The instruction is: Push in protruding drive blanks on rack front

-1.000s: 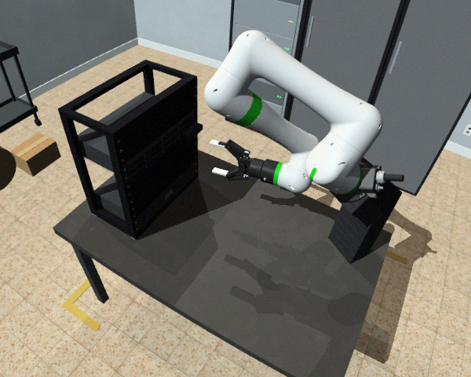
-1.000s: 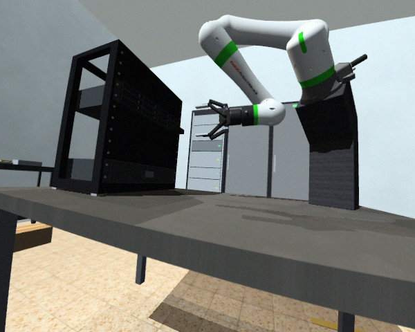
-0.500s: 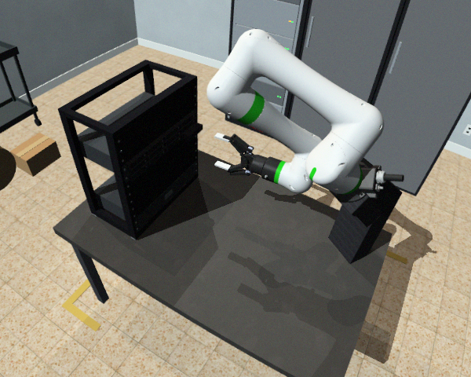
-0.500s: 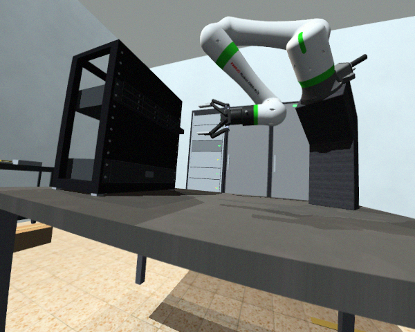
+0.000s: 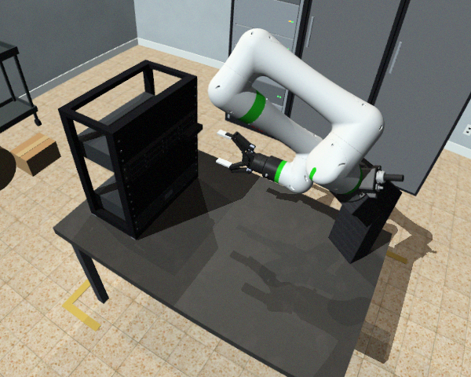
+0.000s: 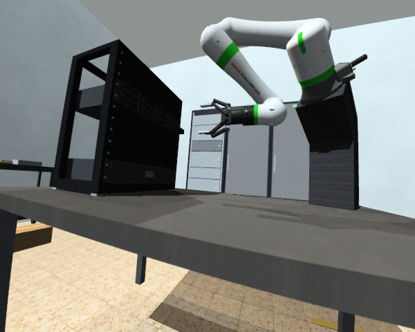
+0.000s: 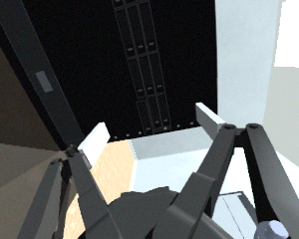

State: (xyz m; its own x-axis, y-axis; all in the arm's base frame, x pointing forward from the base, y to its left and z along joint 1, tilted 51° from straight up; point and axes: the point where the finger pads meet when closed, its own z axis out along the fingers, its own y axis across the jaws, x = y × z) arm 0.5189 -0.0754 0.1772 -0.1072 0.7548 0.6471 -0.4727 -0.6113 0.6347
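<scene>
I have the black two-finger pincer (image 5: 225,148) spread as wide as it goes, its pale flat fingertips (image 5: 224,134) well apart and nothing between them. It hangs in the air above the dark grey table top (image 5: 235,259), on the end of the white arm with green bands (image 5: 308,101), pointing level at the rack.

Straight ahead of the pincer, a short gap away, stands the tall black open-frame rack (image 5: 134,146) on the far end of the table, upright, its dark front panel facing the fingertips. From the wrist camera I see the rack front (image 7: 90,60) filling the view past the two fingers, with narrow columns of small dark drive-bay faces (image 7: 145,75) running across it. About halfway up the rack's front edge, on the side nearest the pincer, one thin black drive blank (image 5: 195,128) juts out past the front face; from the exterior camera the same piece (image 6: 179,131) shows as a small ledge. The fingertips sit near that ledge but do not touch it.

Behind the pincer, the arm rises from a black block pedestal (image 5: 365,231) at the opposite table corner.
</scene>
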